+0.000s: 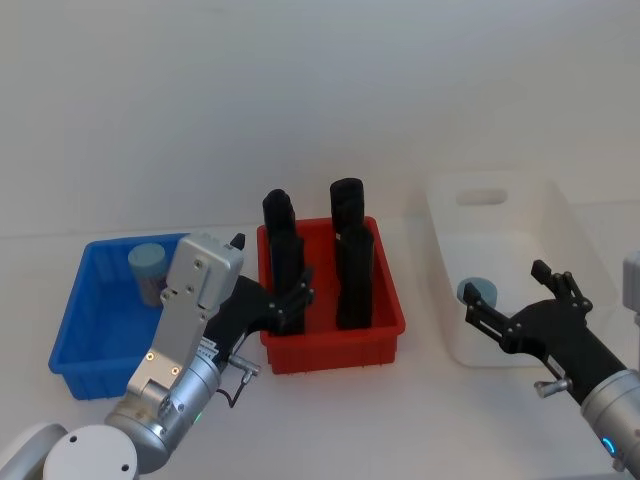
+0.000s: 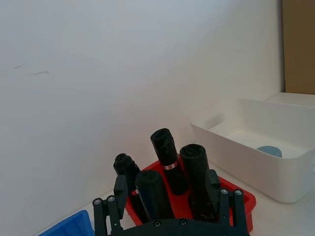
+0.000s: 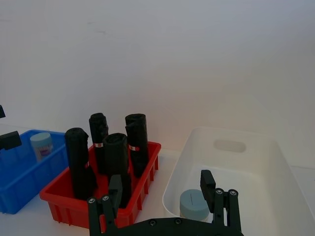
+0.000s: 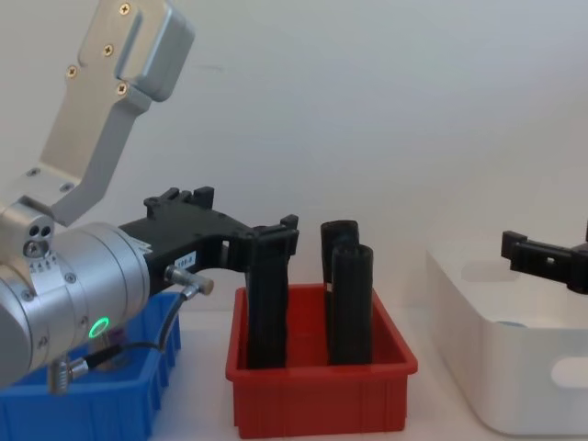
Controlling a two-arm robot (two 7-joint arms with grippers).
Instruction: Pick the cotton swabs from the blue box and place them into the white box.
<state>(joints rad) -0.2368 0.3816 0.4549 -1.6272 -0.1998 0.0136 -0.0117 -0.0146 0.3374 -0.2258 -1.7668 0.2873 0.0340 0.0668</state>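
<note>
white tabletop, bare wall. white box (image 1: 560, 215) on the right, one jar (image 1: 478, 292) inside; blue box (image 1: 88, 335) on the left. left gripper (image 1: 296, 303) by the red bin (image 1: 330, 345) and right gripper (image 1: 510, 295) at the white box both gape, empty. cotton swabs (image 1: 148, 268) in the blue box: likely light, rigid, slick; clasp the sides.

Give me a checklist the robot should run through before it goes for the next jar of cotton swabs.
1. Jar left to pick: ok. One cotton swab jar stands upright at the far side of the blue box.
2. Left gripper free: ok, open and empty.
3. Left gripper over that jar: not ok. It hangs at the left edge of the red bin, close to the tall black objects.
4. Room in the white box: ok. It holds a second jar, with bare floor around it.
5. Right gripper free: ok, open and empty, over the white box's near side.
</note>
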